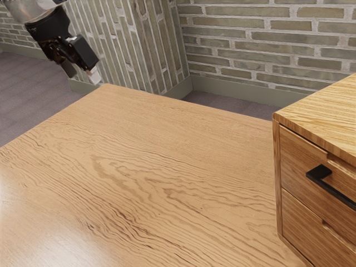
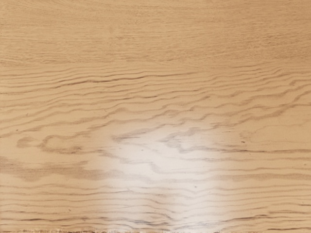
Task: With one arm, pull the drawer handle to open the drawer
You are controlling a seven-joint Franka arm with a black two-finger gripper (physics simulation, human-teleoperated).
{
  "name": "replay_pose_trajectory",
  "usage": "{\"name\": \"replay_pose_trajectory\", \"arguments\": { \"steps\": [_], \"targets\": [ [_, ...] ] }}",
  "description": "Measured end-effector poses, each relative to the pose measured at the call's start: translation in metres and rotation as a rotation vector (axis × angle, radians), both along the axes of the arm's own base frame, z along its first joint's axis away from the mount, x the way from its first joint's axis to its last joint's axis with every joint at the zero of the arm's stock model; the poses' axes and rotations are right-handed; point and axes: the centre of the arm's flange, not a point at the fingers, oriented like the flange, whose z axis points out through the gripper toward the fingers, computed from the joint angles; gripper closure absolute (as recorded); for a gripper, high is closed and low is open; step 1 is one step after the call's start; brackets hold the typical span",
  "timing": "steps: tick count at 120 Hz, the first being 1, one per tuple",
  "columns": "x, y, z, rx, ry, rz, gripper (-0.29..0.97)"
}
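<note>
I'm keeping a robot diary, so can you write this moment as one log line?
gripper open, raised above table | drawer handle untouched, far from gripper | drawer shut

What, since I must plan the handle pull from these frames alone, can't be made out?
Drawer handle: the exterior view's right edge cuts off its far end.
Cabinet: cut by the exterior view's right and lower edges, so the drawer count is unclear.
Gripper: the arm above it is cut by the exterior view's top edge.
Table: glare washes out some grain in the wrist view.
</note>
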Motion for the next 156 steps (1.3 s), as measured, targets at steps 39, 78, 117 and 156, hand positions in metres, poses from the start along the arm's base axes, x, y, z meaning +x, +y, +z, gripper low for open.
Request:
{"name": "replay_pose_trajectory", "arguments": {
  "steps": [39,78,117,156],
  "targets": [
    [0.023,0.014,-0.043,0.053,0.147,0.032,0.0],
    [-0.062,-0.188,-0.078,0.184,0.032,-0.756,0.0],
    [-0.135,-0.365,-0.064,0.494,-0.246,-1.48,0.0],
    [-0.141,-0.375,-0.113,0.691,-0.449,-1.682,0.0]
  ]
}}
